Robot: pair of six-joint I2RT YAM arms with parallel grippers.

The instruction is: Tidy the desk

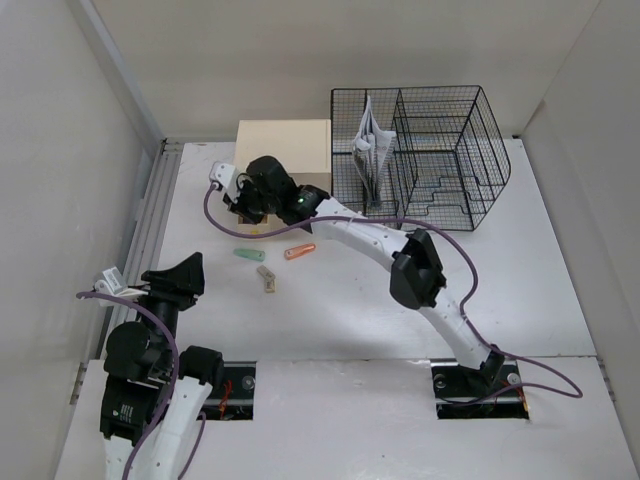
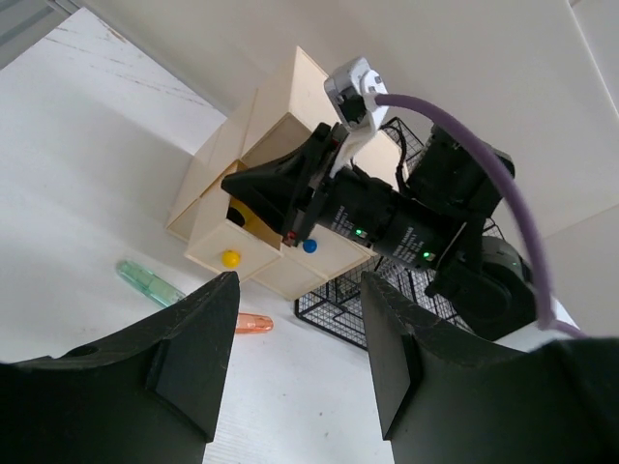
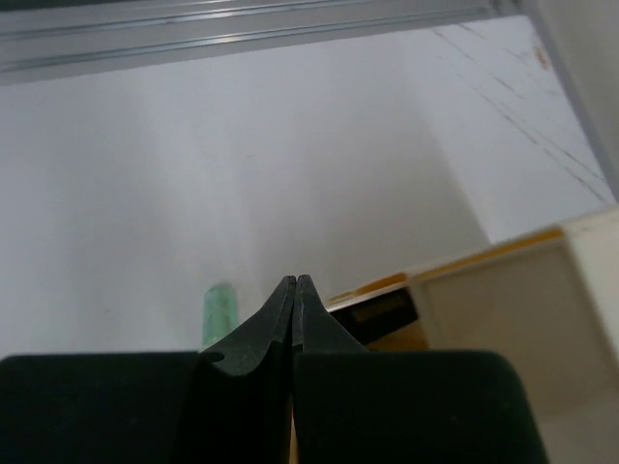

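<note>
The white desk (image 1: pixel 520 290) holds a beige drawer box (image 1: pixel 283 145). My right gripper (image 1: pixel 240 212) is shut and empty, at the front of the box. In the left wrist view the right gripper (image 2: pixel 230 182) hovers over the pulled-out drawer with the yellow knob (image 2: pixel 230 258), beside a shut drawer with a blue knob (image 2: pixel 309 246). In the right wrist view the shut fingertips (image 3: pixel 294 282) point past the drawer's edge (image 3: pixel 387 286). A green piece (image 1: pixel 248 254), an orange piece (image 1: pixel 300 251) and a beige piece (image 1: pixel 267 278) lie on the desk. My left gripper (image 1: pixel 190 268) is open and empty, at the near left.
A black wire basket (image 1: pixel 440 150) with a folded paper (image 1: pixel 368 150) stands at the back right, next to the drawer box. A metal rail (image 1: pixel 150 215) runs along the desk's left edge. The right arm's purple cable (image 1: pixel 350 222) arcs over the middle.
</note>
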